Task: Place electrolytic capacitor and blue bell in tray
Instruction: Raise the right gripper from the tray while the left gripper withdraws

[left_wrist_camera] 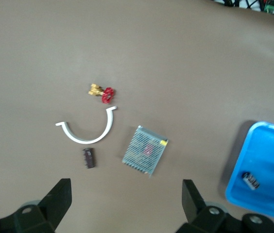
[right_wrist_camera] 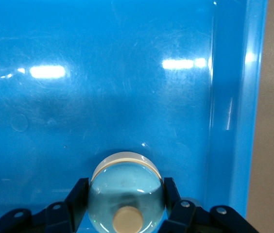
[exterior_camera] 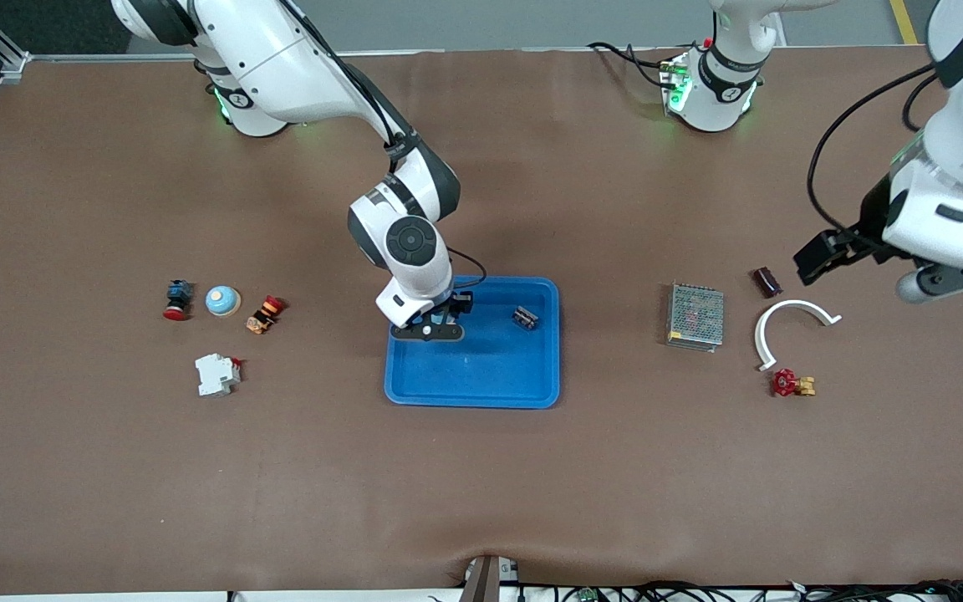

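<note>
The right gripper (right_wrist_camera: 126, 206), shut on the blue bell (right_wrist_camera: 126, 191) over the tray (exterior_camera: 473, 389), pinched its smooth, rigid, probably slippery dome across the widest sides, while the left gripper (left_wrist_camera: 126, 196) waited open above the table.

The tray (exterior_camera: 481, 389) is bright blue, glossy with white glints, on a plain brown tabletop (exterior_camera: 481, 502). The bell (right_wrist_camera: 126, 191) between the black fingers (right_wrist_camera: 76, 199) of the right tool (right_wrist_camera: 126, 213) is pale blue with a cream knob, and another bell (exterior_camera: 221, 300) is pale blue on tan. The box (exterior_camera: 695, 315) is silver mesh, the curved strip (exterior_camera: 787, 322) white, the valve (exterior_camera: 792, 384) red and brass.
</note>
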### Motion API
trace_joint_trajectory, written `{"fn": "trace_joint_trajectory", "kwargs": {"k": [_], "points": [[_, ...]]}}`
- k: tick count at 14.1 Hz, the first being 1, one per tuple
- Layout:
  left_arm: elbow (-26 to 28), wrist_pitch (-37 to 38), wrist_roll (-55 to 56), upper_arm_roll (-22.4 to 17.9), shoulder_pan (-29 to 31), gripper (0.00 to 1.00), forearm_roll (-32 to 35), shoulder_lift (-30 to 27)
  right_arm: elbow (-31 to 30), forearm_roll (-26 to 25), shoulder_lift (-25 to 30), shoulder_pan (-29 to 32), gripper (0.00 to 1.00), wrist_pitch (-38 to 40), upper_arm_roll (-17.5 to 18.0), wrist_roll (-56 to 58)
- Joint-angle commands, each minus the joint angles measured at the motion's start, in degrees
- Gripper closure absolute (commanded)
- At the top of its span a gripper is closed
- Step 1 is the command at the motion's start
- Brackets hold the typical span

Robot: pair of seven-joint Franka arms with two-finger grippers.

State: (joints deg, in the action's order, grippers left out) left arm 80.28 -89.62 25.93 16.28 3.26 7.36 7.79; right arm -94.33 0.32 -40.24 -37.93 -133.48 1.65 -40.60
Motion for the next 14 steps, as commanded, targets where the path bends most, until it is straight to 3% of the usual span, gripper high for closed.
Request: {"fn": "trace_joint_trajectory", "kwargs": {"k": [1,6,8,10,14], "points": [[4.43,1.37,-5.08,-2.22,-0.18,0.00,-2.34,-5.14,-0.24,-1.29,0.16,-1.00,0.49,-0.55,-0.59,-1.94],[5.50,4.63,-8.96,-4.06,-0.18,0.00,-6.04,-8.14,-0.24,-1.56,-0.10,-1.27,0.40,-0.46,-0.68,-1.94],[7.42,4.89,-11.41,-5.99,-0.45,0.00,-6.75,-10.07,-0.06,-1.47,-0.10,-1.09,0.27,-0.29,-0.59,-2.02],[9.71,4.80,-15.01,-8.53,-1.14,0.00,-8.85,-12.35,0.11,-1.38,0.08,-1.18,0.00,0.15,-0.59,-2.02],[12.44,4.89,-15.29,-9.96,-2.56,0.00,-9.48,-15.70,0.47,-1.38,0.95,-1.09,0.00,0.68,-0.50,-1.32]]}}
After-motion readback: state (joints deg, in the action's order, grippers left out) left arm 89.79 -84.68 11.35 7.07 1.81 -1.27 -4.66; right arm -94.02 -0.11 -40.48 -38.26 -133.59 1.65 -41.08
